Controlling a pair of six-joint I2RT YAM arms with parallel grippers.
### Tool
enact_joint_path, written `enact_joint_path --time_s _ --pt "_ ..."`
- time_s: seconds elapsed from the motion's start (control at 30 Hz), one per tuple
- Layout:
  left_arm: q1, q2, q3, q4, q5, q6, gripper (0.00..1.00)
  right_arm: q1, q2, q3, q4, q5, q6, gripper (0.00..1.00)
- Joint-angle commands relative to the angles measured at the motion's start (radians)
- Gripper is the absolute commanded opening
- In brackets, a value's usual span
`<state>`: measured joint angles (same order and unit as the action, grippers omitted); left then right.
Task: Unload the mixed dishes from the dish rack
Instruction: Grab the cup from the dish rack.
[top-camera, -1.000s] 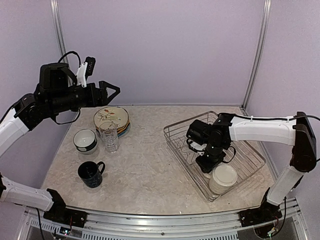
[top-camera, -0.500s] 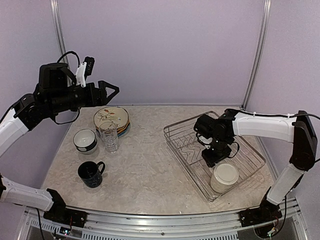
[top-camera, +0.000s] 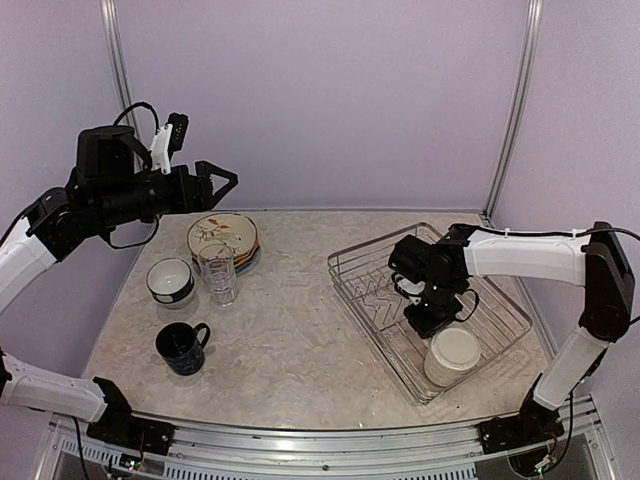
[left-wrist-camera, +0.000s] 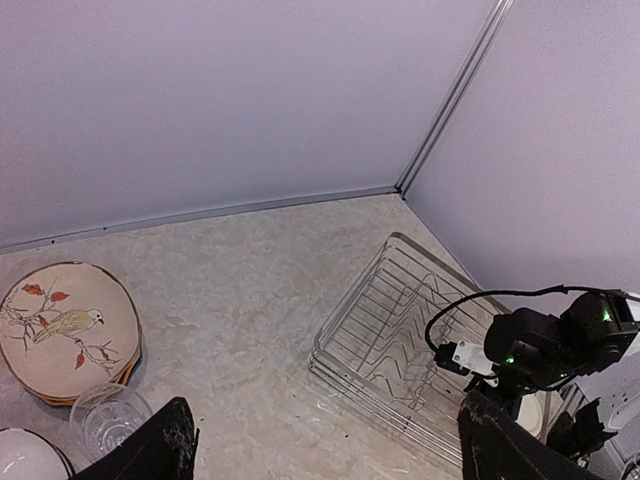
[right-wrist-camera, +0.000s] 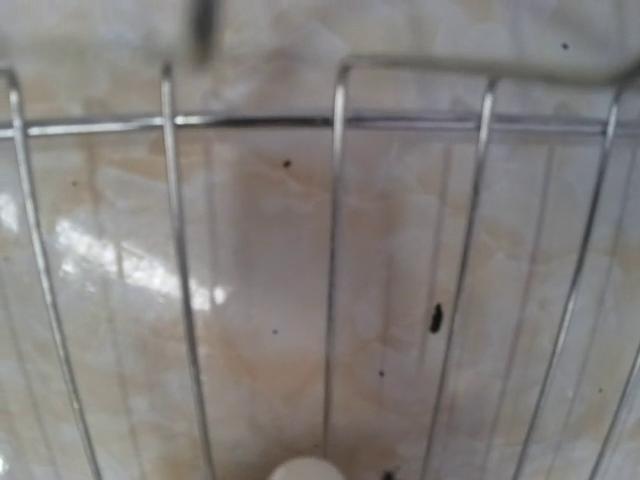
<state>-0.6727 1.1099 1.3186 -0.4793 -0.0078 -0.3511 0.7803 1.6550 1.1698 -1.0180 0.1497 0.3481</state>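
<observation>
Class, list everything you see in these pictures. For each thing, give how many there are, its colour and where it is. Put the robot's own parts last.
plates: one stack, number unclear, top one cream with a bird motif; far left of the table
bowl: one seen, pale inside, dark outside; just nearer than the plates
glass: one, clear; right of the bowl
navy mug: one, dark blue; near left of the table
dish rack: one, silver wire; right side of the table
cream mug: one, cream; near corner of the dish rack
table: one, marbled beige
left gripper: one, black, open; raised above the plates
right gripper: one, black; low in the dish rack next to the cream mug, jaws hidden
</observation>
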Motion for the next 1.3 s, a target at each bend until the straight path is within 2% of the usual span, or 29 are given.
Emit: enact_joint_path --time_s 0.0,0.13,0.4,0.57,0.67,0.7,0.73,1.03,1.2,1.27 --pt "0.007 -0.001 -0.003 -0.005 -0.001 0.006 0.86 -0.003 -0.021 0.018 0.008 -0.001 0.017 0.20" --pt "0.008 0.010 0.000 -0.008 0.001 0.002 0.86 -0.003 -0.060 0.028 0.044 0.030 0.027 0.00" --pt "0.010 0.052 0.008 -0.019 0.050 -0.016 0.85 -0.029 -0.143 0.009 0.193 0.040 0.045 0.00" --pt "0.024 0.080 0.017 -0.022 0.115 -0.026 0.86 -0.046 -0.266 -0.059 0.306 -0.037 0.029 0.00" --pt "0.045 0.111 0.026 -0.019 0.216 -0.050 0.90 -0.072 -0.383 -0.120 0.392 -0.089 0.032 0.00" --pt "0.058 0.127 0.026 -0.014 0.252 -0.065 0.97 -0.080 -0.418 -0.134 0.417 -0.093 0.033 0.00" --pt "0.072 0.136 0.029 -0.010 0.291 -0.082 0.99 -0.090 -0.449 -0.149 0.441 -0.091 0.037 0.00" --pt "0.116 0.257 0.058 0.048 0.585 -0.191 0.99 -0.157 -0.639 -0.313 0.696 -0.127 0.094 0.00" --pt "0.116 0.380 0.173 0.024 0.753 -0.339 0.96 -0.165 -0.749 -0.432 0.904 -0.148 0.180 0.00" --pt "0.106 0.434 0.192 0.070 0.839 -0.425 0.98 -0.166 -0.786 -0.446 0.943 -0.181 0.203 0.00"
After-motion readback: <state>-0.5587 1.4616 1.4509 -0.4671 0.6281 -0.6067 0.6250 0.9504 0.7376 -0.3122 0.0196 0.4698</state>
